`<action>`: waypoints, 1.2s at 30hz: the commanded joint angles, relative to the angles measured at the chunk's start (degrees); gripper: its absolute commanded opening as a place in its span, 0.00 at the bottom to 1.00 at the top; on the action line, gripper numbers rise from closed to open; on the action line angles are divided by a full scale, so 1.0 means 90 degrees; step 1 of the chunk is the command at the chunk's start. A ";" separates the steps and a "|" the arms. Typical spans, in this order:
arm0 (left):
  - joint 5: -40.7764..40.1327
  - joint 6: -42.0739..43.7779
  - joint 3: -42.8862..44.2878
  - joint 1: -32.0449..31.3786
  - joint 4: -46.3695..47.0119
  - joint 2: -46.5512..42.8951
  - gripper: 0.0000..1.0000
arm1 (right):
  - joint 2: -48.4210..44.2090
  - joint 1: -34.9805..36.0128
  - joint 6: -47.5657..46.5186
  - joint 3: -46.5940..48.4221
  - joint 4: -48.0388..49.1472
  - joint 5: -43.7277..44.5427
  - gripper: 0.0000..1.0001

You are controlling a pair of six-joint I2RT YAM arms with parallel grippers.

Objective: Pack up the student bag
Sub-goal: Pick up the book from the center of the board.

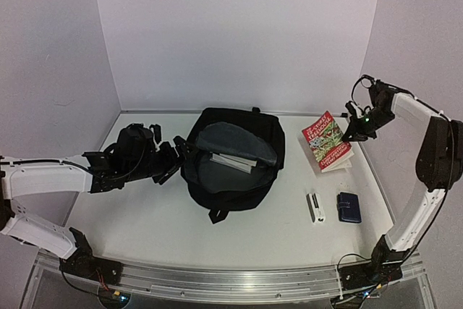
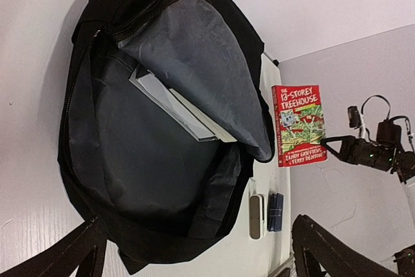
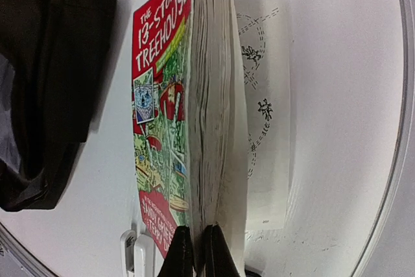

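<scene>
Far right, arm point(image 1: 418, 115) raised, fingers point(image 3: 183, 252) pinching book point(image 1: 327, 141)

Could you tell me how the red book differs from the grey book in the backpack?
The red book is outside the student bag; the grey book lies inside it. The red book's cover is brightly illustrated; the grey book looks plain. The right gripper is shut on the red book; the grey book is untouched.
</scene>
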 commanded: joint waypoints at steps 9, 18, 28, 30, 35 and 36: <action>0.1675 0.1603 0.1328 0.0007 -0.0224 0.0634 1.00 | -0.1065 0.0511 -0.1005 0.1303 -0.1782 -0.1437 0.00; 0.3548 0.1760 0.1682 0.0027 0.0792 0.1484 1.00 | -0.1652 0.1655 -0.0630 0.1385 -0.1996 -0.2011 0.00; 0.4895 0.1057 0.1821 0.0033 0.2740 0.2580 1.00 | -0.1900 0.2545 -0.0173 0.1182 -0.1901 -0.2577 0.00; 0.5140 0.0856 0.1858 0.0032 0.3154 0.2809 0.99 | -0.1927 0.2714 -0.0120 0.1109 -0.1847 -0.2591 0.00; 0.5406 0.0443 0.2033 0.0036 0.3867 0.3279 0.99 | -0.1989 0.3240 0.0139 0.0958 -0.1648 -0.2667 0.00; 0.5467 0.0308 0.2034 0.0038 0.4069 0.3388 0.98 | -0.2006 0.3309 0.0182 0.0942 -0.1602 -0.2694 0.00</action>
